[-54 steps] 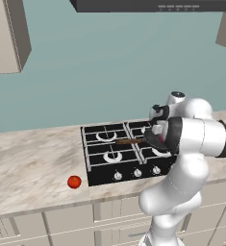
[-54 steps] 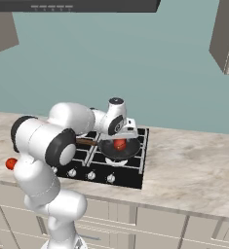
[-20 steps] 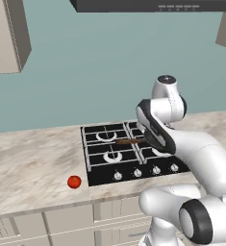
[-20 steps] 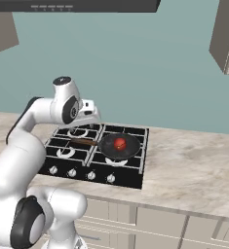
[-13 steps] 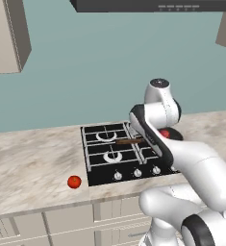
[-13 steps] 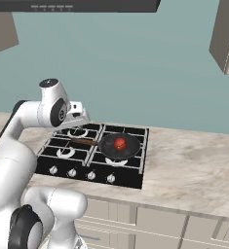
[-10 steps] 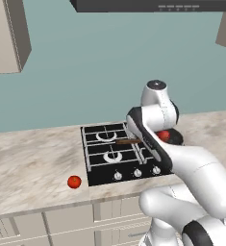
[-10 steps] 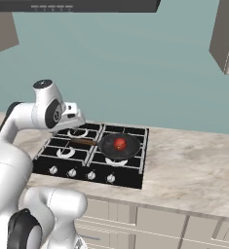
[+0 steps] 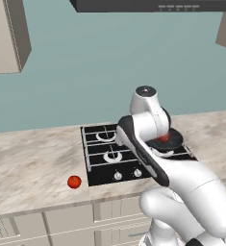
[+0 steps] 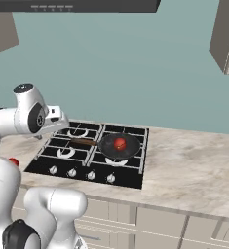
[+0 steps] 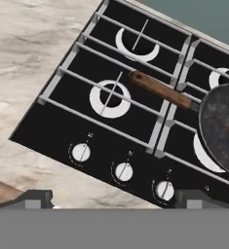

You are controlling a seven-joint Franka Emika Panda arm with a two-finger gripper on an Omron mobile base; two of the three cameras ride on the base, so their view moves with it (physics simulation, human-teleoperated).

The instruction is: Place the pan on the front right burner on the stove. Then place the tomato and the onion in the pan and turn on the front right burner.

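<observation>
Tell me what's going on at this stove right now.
The dark frying pan with a wooden handle sits on the front right burner of the black gas cooktop, with one round red item inside it. The white arm's gripper hangs open and empty over the cooktop's left side. A second small round red item lies on the marble counter left of the cooktop, not yet in the pan.

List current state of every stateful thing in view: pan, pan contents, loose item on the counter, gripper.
pan: on the stove's front right burner, handle pointing left.
red item in pan: lying inside the pan.
red item on counter: loose, left of the stove.
gripper: open, holding nothing, above the stove's left side.
</observation>
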